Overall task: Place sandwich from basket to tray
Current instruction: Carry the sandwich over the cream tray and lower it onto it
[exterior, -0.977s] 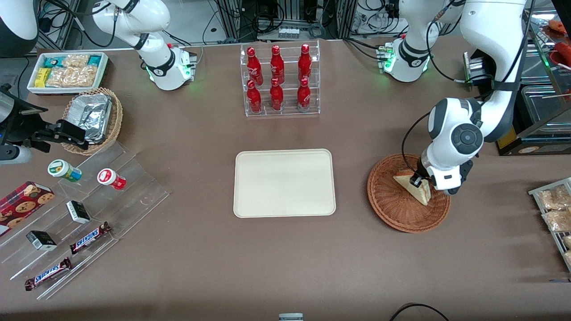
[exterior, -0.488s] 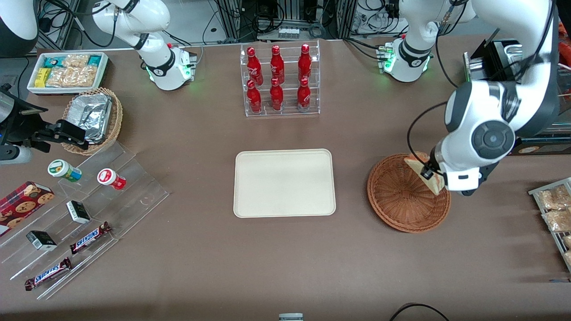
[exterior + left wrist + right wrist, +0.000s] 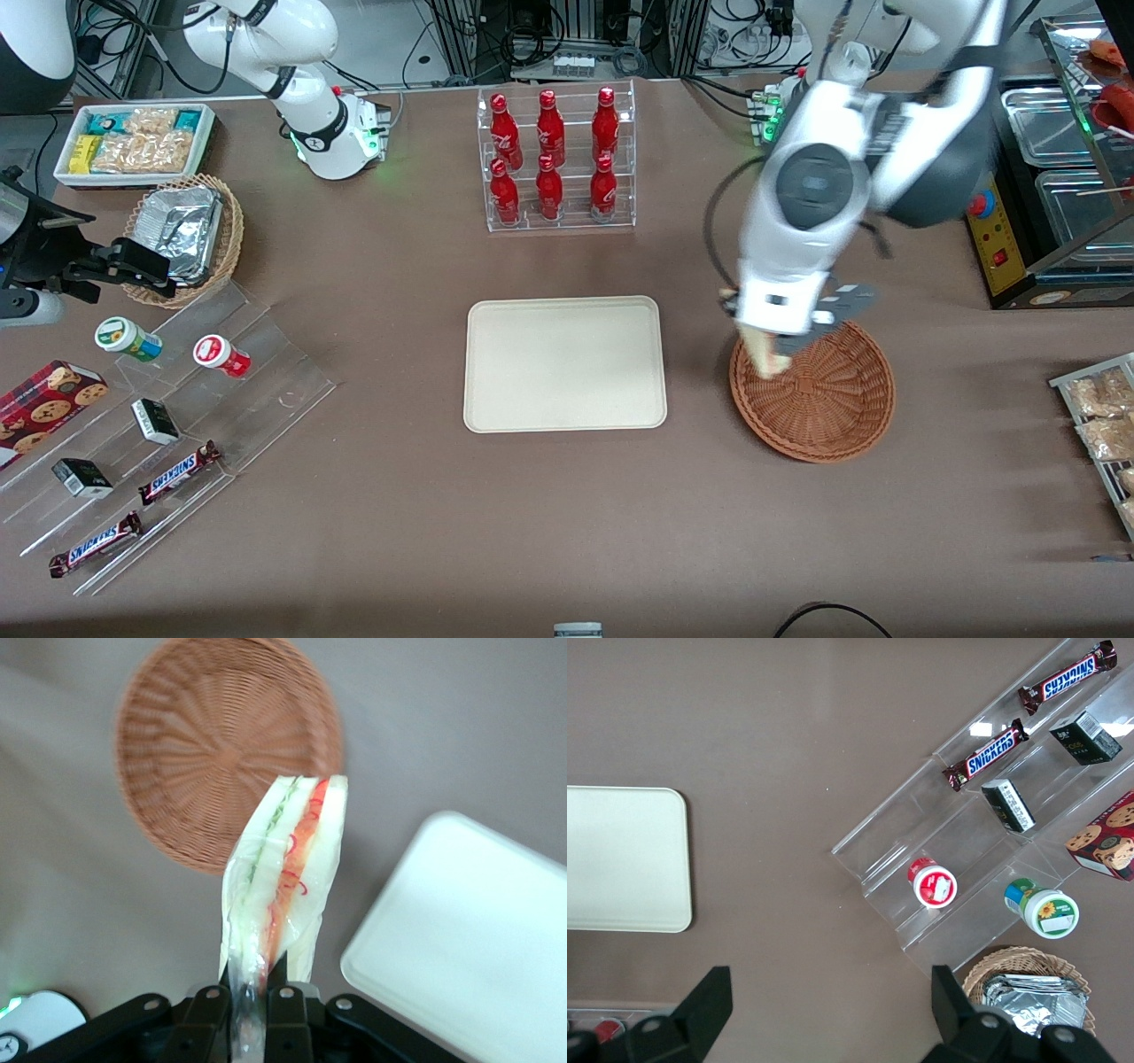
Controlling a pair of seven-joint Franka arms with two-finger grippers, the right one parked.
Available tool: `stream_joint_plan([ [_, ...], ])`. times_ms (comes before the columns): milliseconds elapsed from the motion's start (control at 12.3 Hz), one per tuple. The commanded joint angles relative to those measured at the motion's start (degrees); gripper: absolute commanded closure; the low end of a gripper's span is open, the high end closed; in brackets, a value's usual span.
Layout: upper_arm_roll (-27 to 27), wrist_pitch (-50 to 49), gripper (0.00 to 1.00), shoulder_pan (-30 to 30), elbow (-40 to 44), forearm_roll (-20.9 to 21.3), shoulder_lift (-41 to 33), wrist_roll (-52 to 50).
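My left gripper (image 3: 772,347) is shut on the sandwich (image 3: 285,870), a wedge of pale bread with red and green filling in clear wrap. In the front view the sandwich (image 3: 764,352) hangs high above the rim of the reddish-brown wicker basket (image 3: 828,403), on the side toward the tray. The basket (image 3: 213,744) holds nothing. The cream tray (image 3: 565,363) lies flat at the middle of the table and holds nothing; its corner shows in the left wrist view (image 3: 478,930). The fingers (image 3: 287,1019) pinch the wedge's narrow end.
A clear rack of red bottles (image 3: 555,159) stands farther from the front camera than the tray. A foil-lined tan basket (image 3: 186,235), a white snack bin (image 3: 133,142) and a clear stepped shelf of snacks (image 3: 159,416) lie toward the parked arm's end. Packets on a rack (image 3: 1103,425) lie toward the working arm's end.
My gripper has lifted the sandwich out of the basket and swung it across the basket toward the tray. The arm's wrist has turned.
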Motion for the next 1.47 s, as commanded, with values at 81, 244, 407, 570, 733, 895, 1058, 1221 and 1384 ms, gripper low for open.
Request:
stream_joint_plan([
  [81, 0.3, 6.1, 1.00, -6.1, 7.1, -0.8, 10.0, 3.7],
  [244, 0.1, 11.3, 1.00, -9.2, 9.1, -0.4, 15.8, 3.0],
  [407, 0.1, 14.5, 1.00, -11.3, 12.9, 0.1, 22.6, 2.7],
  [570, 0.2, 16.6, 1.00, -13.2, 14.5, 0.7, 26.8, 2.5],
  [733, 0.2, 18.7, 1.00, -13.8, 14.5, 1.1, 29.2, 0.9],
  [895, 0.3, 19.5, 1.00, -14.4, 14.5, 1.1, 30.0, 0.9],
  [1058, 0.3, 19.4, 1.00, -14.5, 14.5, 1.1, 30.0, 0.7],
  [1221, 0.3, 19.4, 0.42, -14.6, 14.5, 1.2, 30.0, 0.5],
  [1384, 0.2, 19.2, 0.00, -14.6, 14.4, 3.2, 29.7, 0.4],
])
